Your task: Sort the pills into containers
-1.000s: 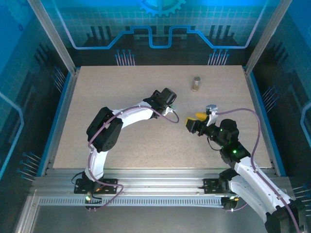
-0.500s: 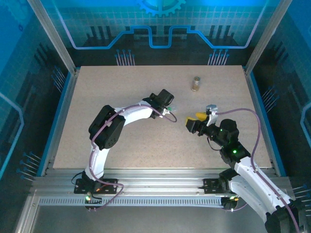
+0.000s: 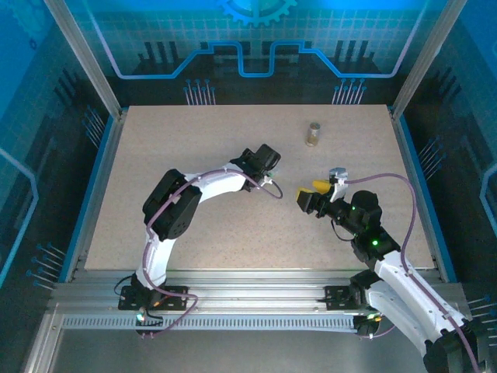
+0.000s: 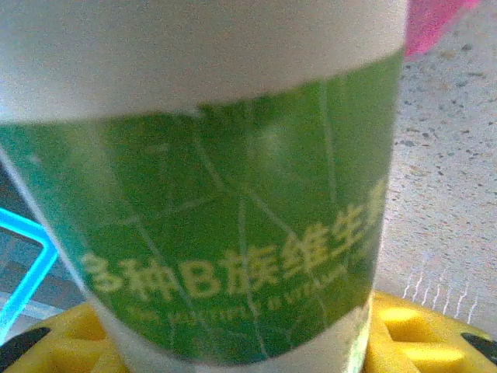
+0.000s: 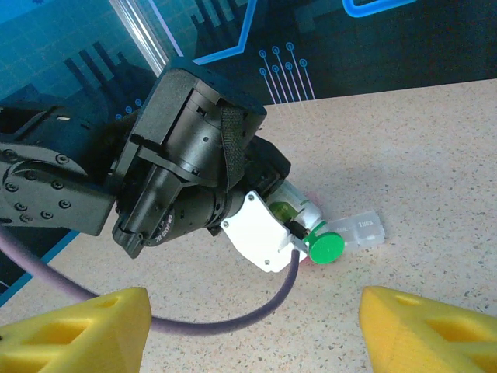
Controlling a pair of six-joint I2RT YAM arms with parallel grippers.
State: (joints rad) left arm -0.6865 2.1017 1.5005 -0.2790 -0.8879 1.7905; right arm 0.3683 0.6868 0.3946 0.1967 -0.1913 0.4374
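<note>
My left gripper (image 3: 271,176) is shut on the white bottle (image 4: 202,194), whose green label takes up most of the left wrist view between the yellow fingertips (image 4: 419,342). From the right wrist, the bottle (image 5: 298,210) lies tilted low over the table with its green cap (image 5: 326,247) pointing outward. A pink vial (image 4: 439,23) lies just past the bottle. The amber bottle (image 3: 314,134) stands upright far back. My right gripper (image 3: 304,194) is open and holds nothing, a short way right of the left gripper; its yellow fingers (image 5: 70,334) frame the scene.
A clear pill organizer strip (image 5: 361,230) lies on the speckled tabletop (image 3: 194,140) beside the green cap. The left arm's purple cable (image 5: 256,311) loops down in front of my right gripper. Blue rails (image 3: 415,179) border the table.
The left arm has shifted only slightly, its wrist easing a little lower. The right arm has not moved.
</note>
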